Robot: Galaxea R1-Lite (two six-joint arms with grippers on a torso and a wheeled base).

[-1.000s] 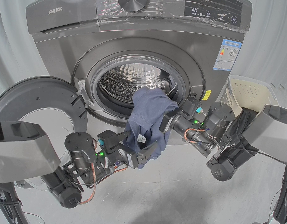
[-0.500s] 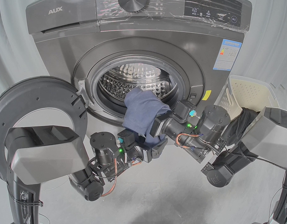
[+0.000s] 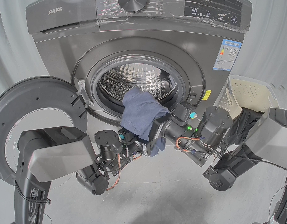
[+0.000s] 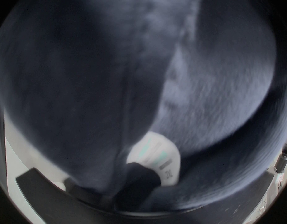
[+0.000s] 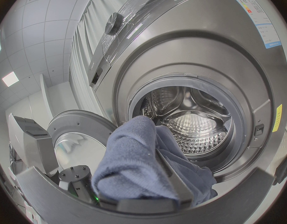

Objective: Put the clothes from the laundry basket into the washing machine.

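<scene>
Blue garment [image 3: 143, 111] draped across the lower rim of the washing machine [image 3: 181, 44] opening, right gripper [image 3: 151, 124] pinching it; left gripper [image 3: 153, 147] buried underneath, grip impossible to tell.

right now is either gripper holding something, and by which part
The right gripper holds the navy garment by its bunched upper part. The left gripper is buried in its hanging end; hold unclear.

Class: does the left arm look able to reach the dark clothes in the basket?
Probably not: the right arm stands between it and the dark clothes; the blue garment covers the left claw.
</scene>
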